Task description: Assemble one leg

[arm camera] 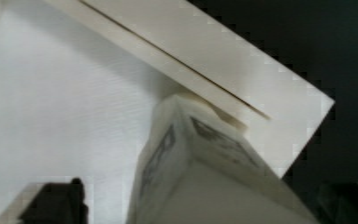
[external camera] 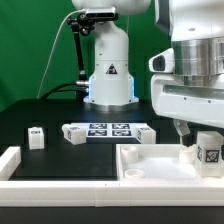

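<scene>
Now, well apart from your gripper, toward the exterior view's left, a spare post stands on the counter. Closer to it lies the marker board, and closer again the moulded tray piece. The leg is right at the gripper, apparently clenched between its fingers, with its long axis upright over the tray piece's corner. Whether it touches the tray you cannot tell. Your next move looks to be straight down.
</scene>
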{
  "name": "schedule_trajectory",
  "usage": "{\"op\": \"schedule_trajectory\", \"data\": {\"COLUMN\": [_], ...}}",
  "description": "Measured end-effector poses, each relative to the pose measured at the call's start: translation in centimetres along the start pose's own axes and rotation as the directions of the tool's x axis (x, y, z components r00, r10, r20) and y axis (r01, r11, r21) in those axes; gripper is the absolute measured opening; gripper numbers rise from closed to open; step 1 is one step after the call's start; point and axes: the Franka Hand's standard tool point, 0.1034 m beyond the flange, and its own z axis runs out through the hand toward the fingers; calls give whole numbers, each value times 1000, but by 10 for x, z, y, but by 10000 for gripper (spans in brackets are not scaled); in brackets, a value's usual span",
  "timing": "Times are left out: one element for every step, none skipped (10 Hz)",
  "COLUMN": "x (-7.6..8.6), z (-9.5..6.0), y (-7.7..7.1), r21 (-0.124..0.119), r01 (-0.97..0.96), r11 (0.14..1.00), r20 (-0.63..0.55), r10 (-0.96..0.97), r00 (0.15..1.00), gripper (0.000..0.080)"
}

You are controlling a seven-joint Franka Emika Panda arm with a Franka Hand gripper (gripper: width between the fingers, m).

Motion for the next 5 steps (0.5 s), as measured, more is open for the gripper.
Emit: {"op": "schedule_trajectory", "data": {"x": [-3,-3,-4,-5,-4], "z": [-2,-3,-3,-3,-3], "y": [-1,-3,-3,-4,-4], "r21": [-44,-46,-47,-55,-56], "r01": [158,263,337,464,568], "r11": [986,964,940,884,821], "r20": [-7,-10,-5,-3,3], "r10": [-159,-264,-337,-465,-569], "r00": [987,965,941,885,822], "gripper": [649,649,649,649,649]}}
